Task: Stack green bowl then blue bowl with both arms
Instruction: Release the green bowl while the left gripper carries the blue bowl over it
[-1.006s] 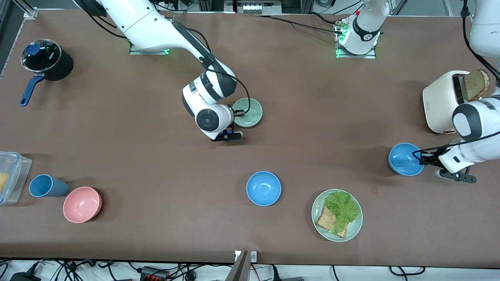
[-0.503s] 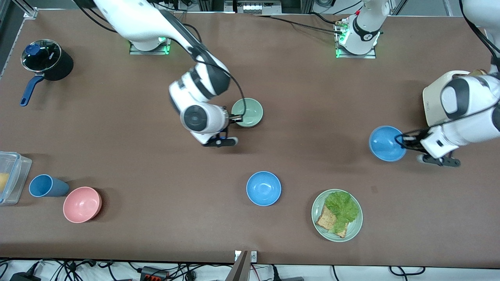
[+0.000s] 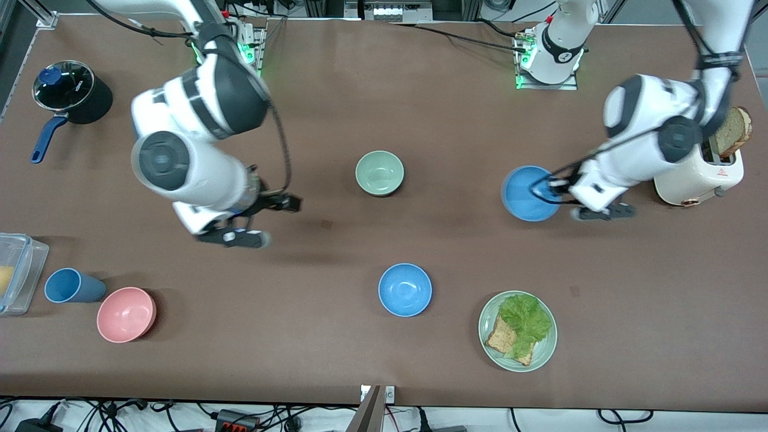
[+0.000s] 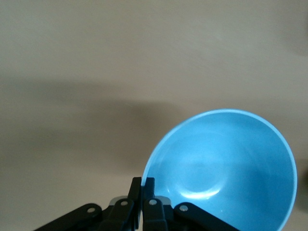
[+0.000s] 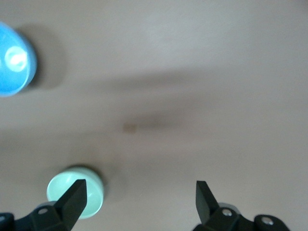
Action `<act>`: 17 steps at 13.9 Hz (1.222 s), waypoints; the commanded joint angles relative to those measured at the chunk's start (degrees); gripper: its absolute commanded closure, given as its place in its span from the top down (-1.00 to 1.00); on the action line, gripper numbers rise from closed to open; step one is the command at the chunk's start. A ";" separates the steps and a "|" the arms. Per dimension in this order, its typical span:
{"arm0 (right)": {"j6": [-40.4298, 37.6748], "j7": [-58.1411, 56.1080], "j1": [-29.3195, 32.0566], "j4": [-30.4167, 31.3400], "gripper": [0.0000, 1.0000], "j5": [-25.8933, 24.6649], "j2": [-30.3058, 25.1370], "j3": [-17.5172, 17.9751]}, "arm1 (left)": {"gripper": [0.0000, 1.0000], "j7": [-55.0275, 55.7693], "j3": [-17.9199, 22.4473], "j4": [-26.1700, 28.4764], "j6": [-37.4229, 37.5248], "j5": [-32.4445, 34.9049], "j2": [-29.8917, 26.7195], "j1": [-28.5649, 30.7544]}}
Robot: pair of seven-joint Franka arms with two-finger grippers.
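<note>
The green bowl [image 3: 379, 173] stands upright on the table's middle, free of any gripper; it also shows in the right wrist view [image 5: 76, 195]. My left gripper [image 3: 543, 192] is shut on the rim of a blue bowl [image 3: 526, 193] and holds it tilted in the air above the table, between the green bowl and the toaster; the left wrist view shows the fingers [image 4: 143, 192] pinching its rim [image 4: 221, 168]. A second blue bowl [image 3: 405, 289] rests nearer the camera. My right gripper [image 3: 282, 210] is open and empty, up above bare table toward the right arm's end.
A green plate [image 3: 517, 330] with bread and lettuce lies near the front edge. A toaster [image 3: 702, 168] with bread stands at the left arm's end. A pink bowl [image 3: 126, 314], blue cup [image 3: 69, 285], clear container [image 3: 15, 273] and black pot [image 3: 72, 93] are at the right arm's end.
My right gripper let go of the green bowl, rose and drew away toward its own end. My left gripper lifted the blue bowl and carried it toward the green bowl.
</note>
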State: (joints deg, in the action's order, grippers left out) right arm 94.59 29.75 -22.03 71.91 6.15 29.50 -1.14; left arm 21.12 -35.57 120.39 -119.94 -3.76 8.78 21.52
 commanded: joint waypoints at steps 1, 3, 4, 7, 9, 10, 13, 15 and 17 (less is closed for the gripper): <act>-0.99 -0.39 -0.21 -0.72 1.00 -0.70 -1.64 -5.96 | -1.00 11.37 -8.44 0.55 -0.38 -1.25 0.00 0.37; -0.99 -2.32 0.32 -0.72 1.00 -0.70 -3.04 -9.13 | -1.00 16.81 -13.27 0.54 -0.65 -1.42 0.10 0.28; -0.99 -4.16 0.67 -0.72 1.00 -0.70 -3.13 -10.19 | -1.00 21.54 -16.26 0.54 -1.34 -1.42 0.18 0.28; -0.29 -13.37 2.94 -0.63 1.00 -0.27 -3.57 -14.41 | -1.00 30.80 -20.77 0.46 -6.17 -1.25 2.73 -2.69; 0.59 -19.27 6.54 -0.28 1.00 0.00 -4.53 -14.15 | -1.00 33.70 -20.77 0.46 -9.33 -0.90 3.43 -6.73; 2.16 -21.12 8.30 0.24 1.00 0.09 -5.67 -14.06 | -1.00 36.50 -20.68 0.46 -11.26 -0.55 3.78 -9.27; 2.70 -24.74 17.42 2.96 1.00 -0.35 -10.15 -6.28 | -1.00 38.46 -20.51 0.54 -15.23 -0.19 5.63 -12.54; 2.26 -27.19 22.19 4.37 1.00 -0.70 -12.26 -2.56 | -1.00 42.22 -20.42 0.54 -17.60 0.77 6.16 -15.08; 2.44 -30.88 23.43 7.00 1.00 -0.79 -14.81 -2.46 | -1.00 48.28 -20.42 0.46 -18.49 8.73 8.34 -15.72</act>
State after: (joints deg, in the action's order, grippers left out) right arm 96.44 1.72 -0.57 74.00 6.03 18.77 -5.59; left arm 64.03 -56.21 121.07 -136.99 -0.87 15.02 6.72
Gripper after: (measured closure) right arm 0.000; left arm 0.952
